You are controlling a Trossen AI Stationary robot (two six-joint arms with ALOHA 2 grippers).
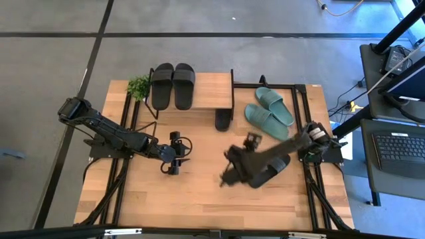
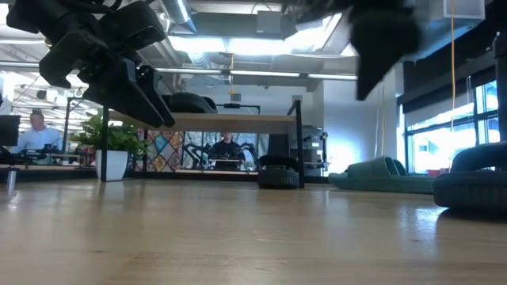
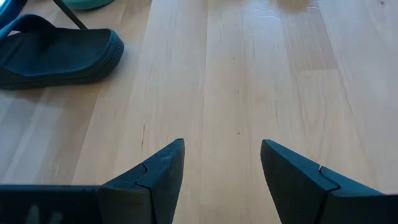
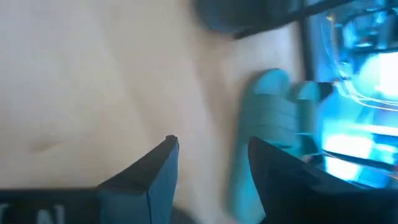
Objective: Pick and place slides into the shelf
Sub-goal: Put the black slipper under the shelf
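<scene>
With the right gripper point(image 1: 226, 178) spread and empty, lower it squarely over the black slide point(image 1: 271, 171) strap, then close

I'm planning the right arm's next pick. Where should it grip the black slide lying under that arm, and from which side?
Probably the black slide is best taken by its wide strap or a side edge, from above: it lies flat on the table, partly hidden beneath the right arm. The right gripper hangs open nearby, holding nothing.

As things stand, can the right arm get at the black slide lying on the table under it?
Probably yes. The right gripper is open and empty, and the black slide lies right beneath that arm, partly hidden by it, with bare tabletop around and nothing on top.
</scene>
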